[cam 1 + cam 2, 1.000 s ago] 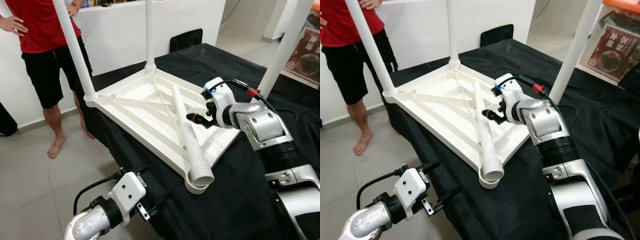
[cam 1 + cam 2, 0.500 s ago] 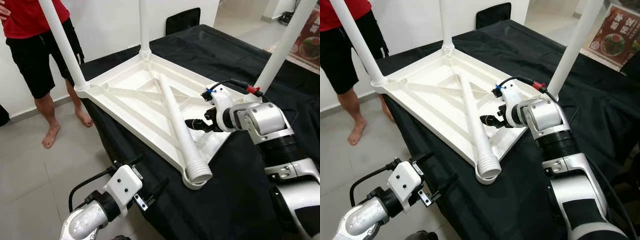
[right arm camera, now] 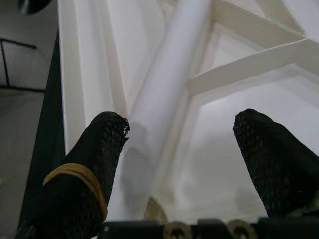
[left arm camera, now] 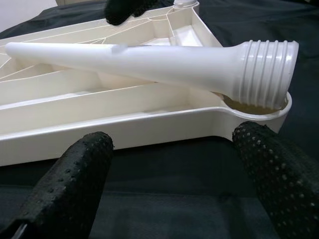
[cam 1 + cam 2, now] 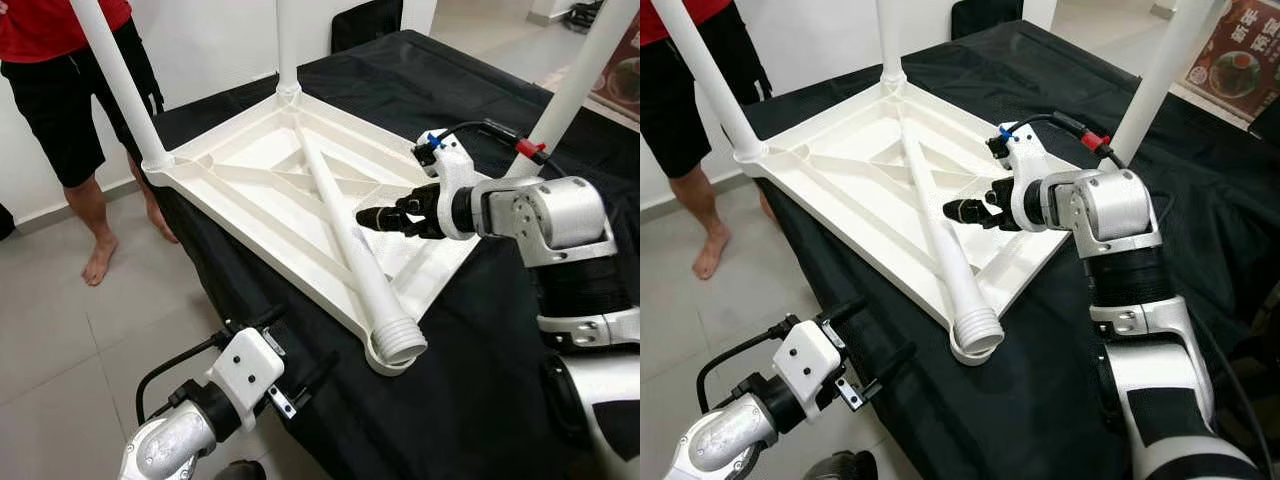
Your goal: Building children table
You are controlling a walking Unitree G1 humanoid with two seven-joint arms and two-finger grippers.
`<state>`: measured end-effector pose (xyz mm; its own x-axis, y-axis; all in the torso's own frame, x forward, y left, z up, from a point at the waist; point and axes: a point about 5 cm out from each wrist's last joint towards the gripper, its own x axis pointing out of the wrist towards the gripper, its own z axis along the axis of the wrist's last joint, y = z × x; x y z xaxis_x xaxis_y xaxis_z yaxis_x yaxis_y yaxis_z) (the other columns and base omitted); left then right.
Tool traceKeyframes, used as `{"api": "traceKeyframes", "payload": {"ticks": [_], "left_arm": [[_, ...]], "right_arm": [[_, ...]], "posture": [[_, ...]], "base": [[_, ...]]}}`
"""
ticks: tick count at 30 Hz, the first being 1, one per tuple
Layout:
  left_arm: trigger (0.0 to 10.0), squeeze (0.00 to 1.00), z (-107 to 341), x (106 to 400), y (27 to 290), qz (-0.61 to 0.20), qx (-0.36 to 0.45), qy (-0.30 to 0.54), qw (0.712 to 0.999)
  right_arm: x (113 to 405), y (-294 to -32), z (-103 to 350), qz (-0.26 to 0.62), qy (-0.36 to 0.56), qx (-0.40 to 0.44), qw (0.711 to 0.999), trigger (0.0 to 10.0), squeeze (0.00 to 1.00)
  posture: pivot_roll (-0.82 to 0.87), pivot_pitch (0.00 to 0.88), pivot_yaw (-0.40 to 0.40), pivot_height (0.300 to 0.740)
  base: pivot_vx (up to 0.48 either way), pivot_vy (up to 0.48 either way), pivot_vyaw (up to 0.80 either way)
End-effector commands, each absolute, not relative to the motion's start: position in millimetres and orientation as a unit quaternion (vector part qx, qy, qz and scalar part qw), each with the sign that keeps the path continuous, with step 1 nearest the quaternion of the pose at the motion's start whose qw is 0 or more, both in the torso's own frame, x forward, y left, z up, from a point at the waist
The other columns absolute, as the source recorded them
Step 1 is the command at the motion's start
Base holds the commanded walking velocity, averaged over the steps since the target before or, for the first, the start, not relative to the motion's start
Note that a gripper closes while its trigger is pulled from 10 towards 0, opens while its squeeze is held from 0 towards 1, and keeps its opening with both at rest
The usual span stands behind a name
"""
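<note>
A white children's table lies upside down on a black-covered surface. Three legs stand screwed in, at the left corner, the far corner and the right corner. A loose leg lies diagonally across the underside, its threaded end resting on the near corner socket. My right gripper hovers open just beside that leg's middle; the leg runs between its fingers. My left gripper hangs open below the table's near edge, facing the threaded end.
A person in a red shirt and black shorts stands barefoot on the grey floor by the table's far left corner. Black cloth drapes the worktable under my right arm. A white wall runs behind.
The whole view has shifted as my head moved. My right gripper has stayed by the loose leg, at about the same height. The loose leg's thin end has swung towards the far corner; the left arm has kept its place.
</note>
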<state>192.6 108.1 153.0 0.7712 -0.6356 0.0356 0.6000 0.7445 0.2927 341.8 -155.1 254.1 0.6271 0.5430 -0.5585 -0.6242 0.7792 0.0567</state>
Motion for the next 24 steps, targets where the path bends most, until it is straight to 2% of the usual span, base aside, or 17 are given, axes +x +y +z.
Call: {"api": "traceKeyframes", "payload": {"ticks": [1, 9, 17, 18, 19, 21, 22, 23, 24], "left_arm": [[10.0, 0.0, 149.8, 191.9, 108.1, -0.333, 0.132, -0.056, 0.932], [10.0, 0.0, 149.5, 193.4, 107.4, -0.332, 0.134, -0.056, 0.932], [10.0, 0.0, 149.4, 193.3, 106.8, -0.333, 0.136, -0.057, 0.931], [10.0, 0.0, 149.3, 193.3, 106.7, -0.333, 0.136, -0.057, 0.931], [10.0, 0.0, 149.2, 193.4, 106.6, -0.333, 0.137, -0.057, 0.931], [10.0, 0.0, 149.1, 193.4, 106.6, -0.334, 0.137, -0.057, 0.931], [10.0, 0.0, 149.0, 193.4, 106.3, -0.334, 0.137, -0.057, 0.931], [10.0, 0.0, 148.9, 193.4, 106.1, -0.334, 0.137, -0.057, 0.931], [10.0, 0.0, 148.9, 193.4, 106.1, -0.334, 0.137, -0.057, 0.931]], "right_arm": [[334.8, -149.1, 242.7, 0.338, 0.31, -0.086, 0.884, 10.0, 0.0], [334.2, -141.0, 228.4, 0.302, 0.328, -0.072, 0.892, 10.0, 0.0], [330.1, -146.3, 215.9, 0.27, 0.352, -0.09, 0.891, 10.0, 0.0], [328.9, -147.6, 214.1, 0.267, 0.356, -0.096, 0.89, 9.4, 0.0], [328.0, -149.2, 212.3, 0.259, 0.358, -0.106, 0.891, 6.7, 0.0], [327.5, -150.3, 211.1, 0.254, 0.36, -0.113, 0.891, 6.7, 0.0], [326.8, -151.1, 209.6, 0.25, 0.361, -0.118, 0.891, 0.9, 0.0], [326.5, -151.3, 208.9, 0.248, 0.361, -0.12, 0.891, 0.0, 0.0], [326.5, -151.3, 208.9, 0.248, 0.361, -0.12, 0.891, 0.0, 0.0]], "posture": [[-0.04, 0.237, -0.049, 0.74], [-0.03, 0.233, -0.049, 0.74], [-0.03, 0.229, -0.052, 0.74], [-0.03, 0.227, -0.052, 0.74], [-0.03, 0.228, -0.052, 0.74], [-0.03, 0.228, -0.052, 0.74], [-0.03, 0.226, -0.053, 0.74], [-0.03, 0.226, -0.053, 0.74], [-0.03, 0.226, -0.053, 0.74]], "base": [[0.0, 0.0, 0.0], [0.0, 0.0, 0.0], [0.0, 0.0, 0.0], [0.0, 0.0, 0.0], [0.0, 0.0, 0.0], [0.0, 0.0, 0.0], [0.0, 0.0, 0.0], [0.0, 0.0, 0.0], [0.0, 0.0, 0.0]]}}
